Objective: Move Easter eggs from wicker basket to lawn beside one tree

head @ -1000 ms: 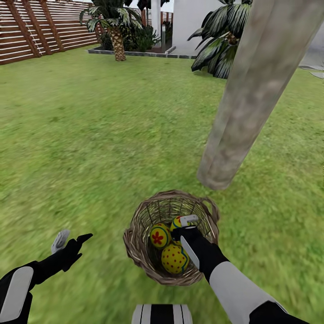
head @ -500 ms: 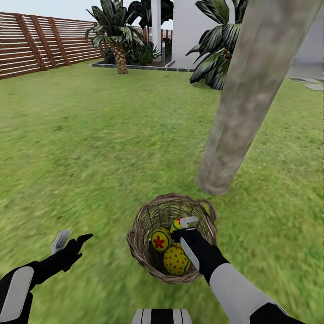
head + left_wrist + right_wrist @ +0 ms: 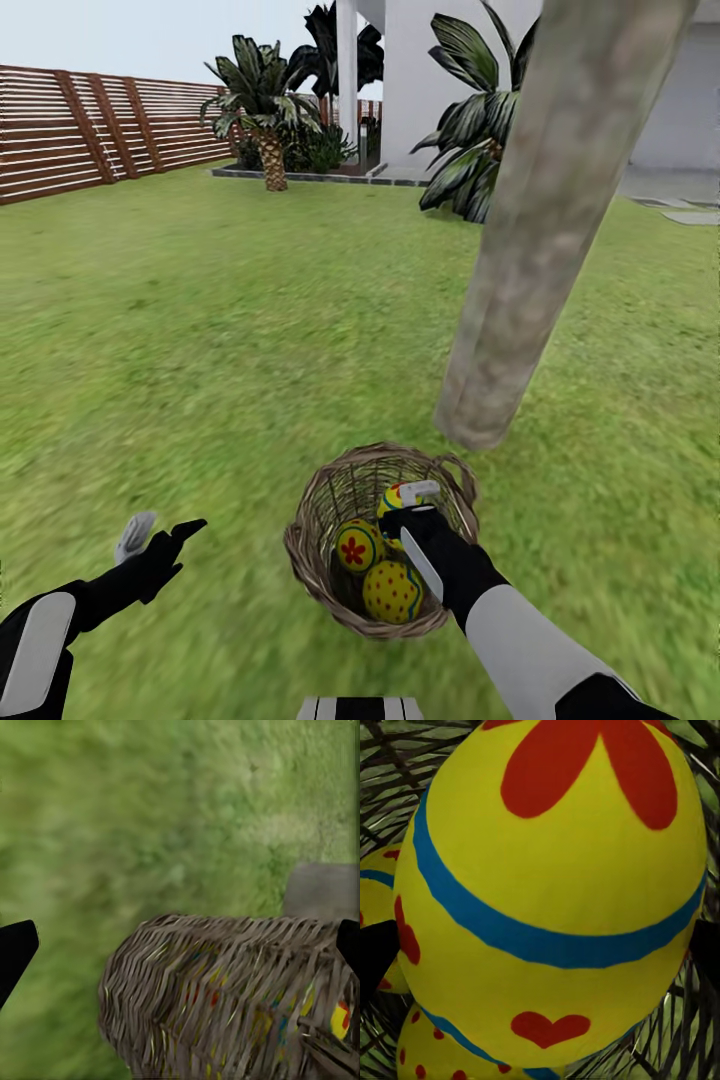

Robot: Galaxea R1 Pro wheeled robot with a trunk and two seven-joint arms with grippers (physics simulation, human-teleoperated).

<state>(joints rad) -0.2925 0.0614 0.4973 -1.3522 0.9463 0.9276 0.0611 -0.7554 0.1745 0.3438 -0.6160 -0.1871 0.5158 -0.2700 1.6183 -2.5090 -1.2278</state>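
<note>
The right tool (image 3: pixel 405 503) grips one of three yellow painted eggs (image 3: pixel 393 497) inside the round brown wicker basket (image 3: pixel 310 520); the left tool (image 3: pixel 160 530) hangs spread, empty.

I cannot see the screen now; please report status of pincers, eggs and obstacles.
Right pincer inside wicker basket, around one egg. Left pincer open, empty. Three eggs in basket. Tree close behind.

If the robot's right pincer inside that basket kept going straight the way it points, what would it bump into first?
Most likely the yellow egg with red petals and a blue band: it sits directly ahead of the right pincer, between its fingers, inside the round brown wicker basket. Whether they already touch it is unclear.
</note>
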